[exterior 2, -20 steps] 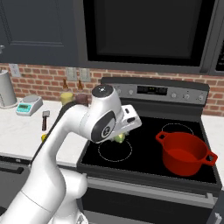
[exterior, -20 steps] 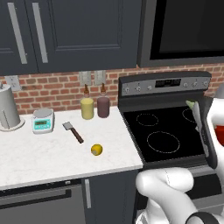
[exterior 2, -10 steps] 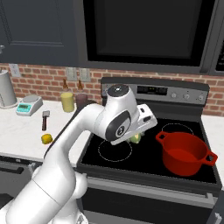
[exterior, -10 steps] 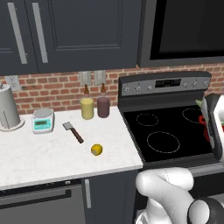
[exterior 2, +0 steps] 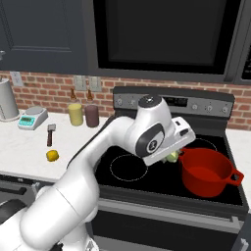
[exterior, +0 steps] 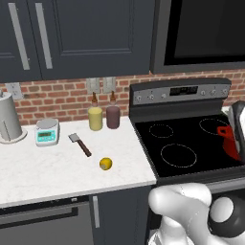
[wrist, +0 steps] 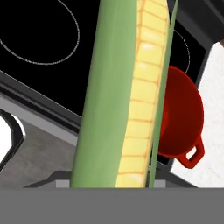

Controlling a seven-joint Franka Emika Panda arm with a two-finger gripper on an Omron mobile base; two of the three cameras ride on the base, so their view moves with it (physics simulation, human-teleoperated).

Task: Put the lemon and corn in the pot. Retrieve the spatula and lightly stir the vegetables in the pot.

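I have the corn point(wrist: 127, 96) right up against my hand camera: a long cob with pale yellow kernels in neat rows down one side and smooth green husk wrapped along the other, running from the bottom of that view to its top. It is pinched in the hand point(exterior 2: 172, 156), and from the right base camera I can see just a bit of green and yellow poking out below the white hand casing, right beside the rim of the pot point(exterior 2: 208, 169) and above the black stove point(exterior 2: 162, 176).

The pot is a squat bright red one with small loop handles, sitting on the front right part of the stove. What I can see of its inside is bare red; the near part of the inside is hidden from me in the hand camera by the cob. In the left base camera only a red sliver of it point(exterior: 228, 141) shows at the right edge.

The lemon point(exterior: 105, 164) is small, bright yellow and roundish, lying by itself on the white surface point(exterior: 48, 172) near its front edge, well apart from the stove. Just behind it lies the spatula point(exterior: 79, 144), flat on the surface, its square grey head pointing toward the brick wall and its thin brown handle angled toward the lemon without touching it
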